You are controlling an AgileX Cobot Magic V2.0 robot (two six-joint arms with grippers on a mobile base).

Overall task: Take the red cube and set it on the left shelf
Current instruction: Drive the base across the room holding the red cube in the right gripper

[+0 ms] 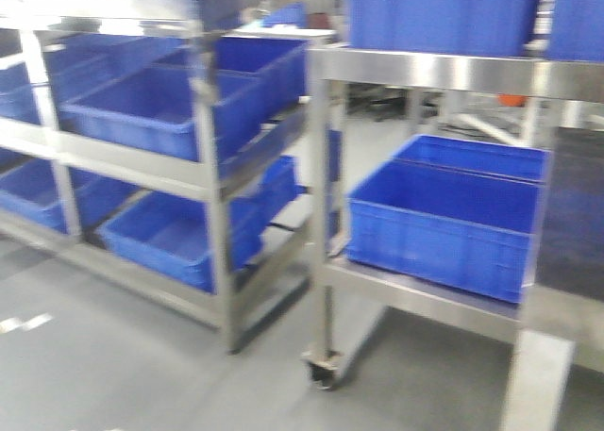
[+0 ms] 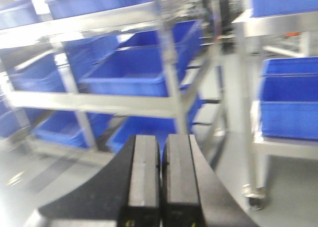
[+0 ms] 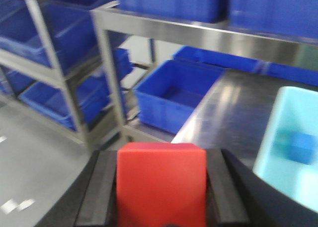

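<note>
Cube (image 3: 161,180): red, rigid, probably light, faces smooth, maybe slippery. Hold: my right gripper (image 3: 162,202) pinches two opposite flat sides, centred. My left gripper (image 2: 161,175): pressed together, empty.

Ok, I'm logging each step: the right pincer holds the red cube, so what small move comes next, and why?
Probably carry the right pincer leftward toward the left shelf without opening. The red cube sits clamped between its fingers, and the shelf stands off to the left, not yet reached.
</note>
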